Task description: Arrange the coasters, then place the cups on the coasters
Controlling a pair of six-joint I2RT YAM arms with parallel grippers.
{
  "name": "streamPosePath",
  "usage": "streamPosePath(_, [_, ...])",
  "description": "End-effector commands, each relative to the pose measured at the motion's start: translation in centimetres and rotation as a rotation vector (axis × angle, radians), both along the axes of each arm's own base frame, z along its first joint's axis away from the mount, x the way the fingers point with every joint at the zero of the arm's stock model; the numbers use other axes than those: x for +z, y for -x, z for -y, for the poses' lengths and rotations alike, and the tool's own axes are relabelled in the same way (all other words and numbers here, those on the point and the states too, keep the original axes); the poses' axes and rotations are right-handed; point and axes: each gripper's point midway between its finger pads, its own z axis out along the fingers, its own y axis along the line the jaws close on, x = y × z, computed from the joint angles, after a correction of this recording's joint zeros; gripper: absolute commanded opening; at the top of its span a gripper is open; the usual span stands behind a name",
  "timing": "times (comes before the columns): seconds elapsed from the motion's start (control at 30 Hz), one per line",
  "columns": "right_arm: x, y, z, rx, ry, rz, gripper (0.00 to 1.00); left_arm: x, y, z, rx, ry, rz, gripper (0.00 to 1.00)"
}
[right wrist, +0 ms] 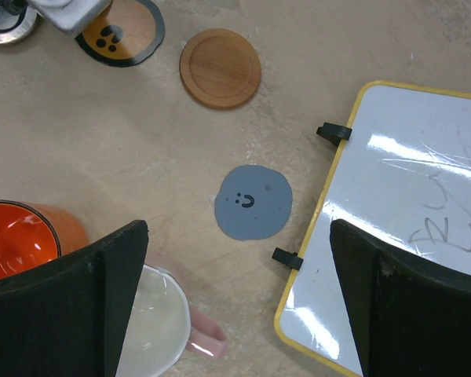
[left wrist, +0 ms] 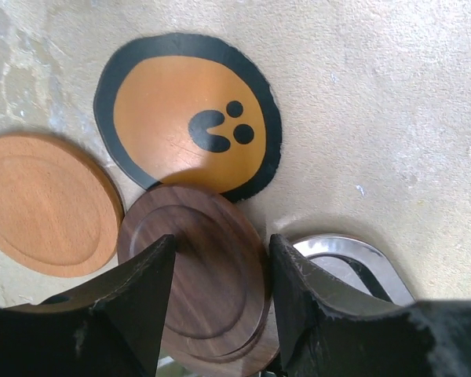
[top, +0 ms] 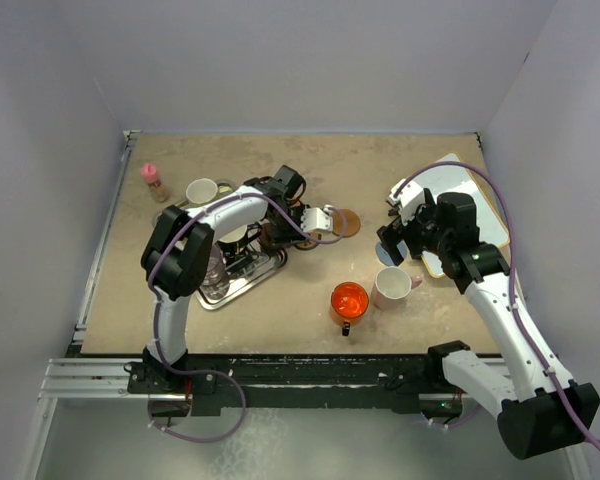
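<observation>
At the left of the bench [top: 280, 320], a pink-capped bottle [top: 152, 180] is standing beside a cream mug [top: 201, 191]. Nearer, a clear glass mug [top: 215, 275] is sitting in a silver tray [top: 242, 290]. The left end effector [left wrist: 222, 255] is hanging just past the tray's rim with its fingers [left wrist: 145, 290] partway apart, flanking a dark brown coaster [left wrist: 204, 236] (whether they are actually pinching it cannot be told). That coaster is touching a light wooden coaster [left wrist: 43, 204] and an orange coaster with a black rim [left wrist: 180, 86]. Further right, a red-orange mug [top: 348, 300] and a pink mug [top: 392, 287] are standing side by side on bare bench, on no coaster. The right end effector [right wrist: 237, 236] is hovering spread wide and gripping nothing, above a grey-blue coaster [right wrist: 253, 203] lying flat beside a yellow-framed whiteboard [right wrist: 408, 196].
</observation>
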Motion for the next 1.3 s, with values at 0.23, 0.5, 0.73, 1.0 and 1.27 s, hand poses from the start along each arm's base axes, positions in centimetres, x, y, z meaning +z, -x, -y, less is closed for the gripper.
streamPosePath(0.23, [-0.1, -0.1, 0.0, 0.007, 0.017, 0.010, 1.00, -0.6, -0.8, 1.9, 0.072, 0.108, -0.029, 0.43])
streamPosePath(0.5, [0.0, -0.2, 0.2, 0.001, 0.020, 0.012, 1.00, -0.9, -3.3, 3.4, 0.163, 0.166, 0.070, 0.42])
streamPosePath(0.73, [-0.1, -0.2, 0.3, -0.006, 0.026, 0.010, 1.00, 0.6, -6.7, 4.6, 0.252, 0.240, 0.196, 0.42])
streamPosePath(1.0, [0.0, -0.3, 0.4, -0.013, 0.024, 0.013, 1.00, 7.2, -6.7, 5.7, 0.279, 0.394, 0.236, 0.59])
streamPosePath(1.27, [0.1, -0.2, 0.4, -0.013, 0.025, 0.013, 1.00, 7.5, -1.6, 2.7, 0.079, 0.256, 0.182, 0.76])
